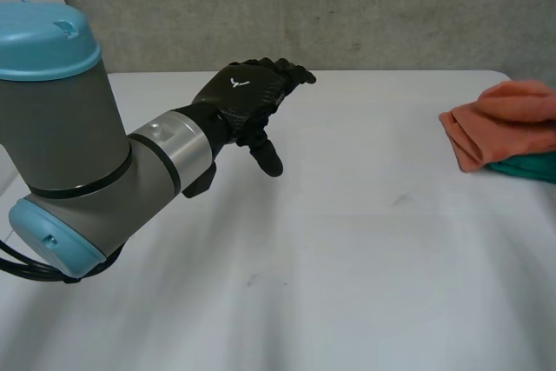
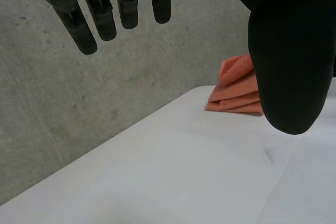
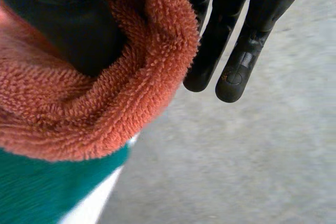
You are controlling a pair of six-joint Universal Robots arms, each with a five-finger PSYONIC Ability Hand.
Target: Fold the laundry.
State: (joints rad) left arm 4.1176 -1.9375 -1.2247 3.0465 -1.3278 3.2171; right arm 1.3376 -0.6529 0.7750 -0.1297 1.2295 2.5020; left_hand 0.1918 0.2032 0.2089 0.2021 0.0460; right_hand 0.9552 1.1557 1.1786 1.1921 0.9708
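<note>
White table (image 1: 347,284) stretches out from the near edge, bare across its middle. Closest in the head view is the left arm (image 1: 78,154), its thick grey joint with light-blue caps at the near left side, reaching forward and inward over the table. It ends in the left hand (image 1: 248,97), which hangs above the surface and touches nothing. The hand is relaxed and empty: in its own wrist view the fingers (image 2: 84,30) hang straight and slightly spread, with the thumb (image 2: 286,61) held well apart from them.

Farther off, at the table's right side and well away from the left hand, lies the orange towel (image 1: 508,119), folded into a thick bundle. It rests on a teal cloth (image 1: 534,167), whose edge shows beneath it on the near side.

In the right wrist view, the right hand (image 3: 212,40) is on this pile. A rolled fold of the orange terry loops around its thumb, and the straight fingers lie against the outer side of that fold, so the towel is caught between thumb and fingers. The teal cloth lies just under the orange fold.

Behind the table stands a grey concrete wall (image 1: 347,6).
</note>
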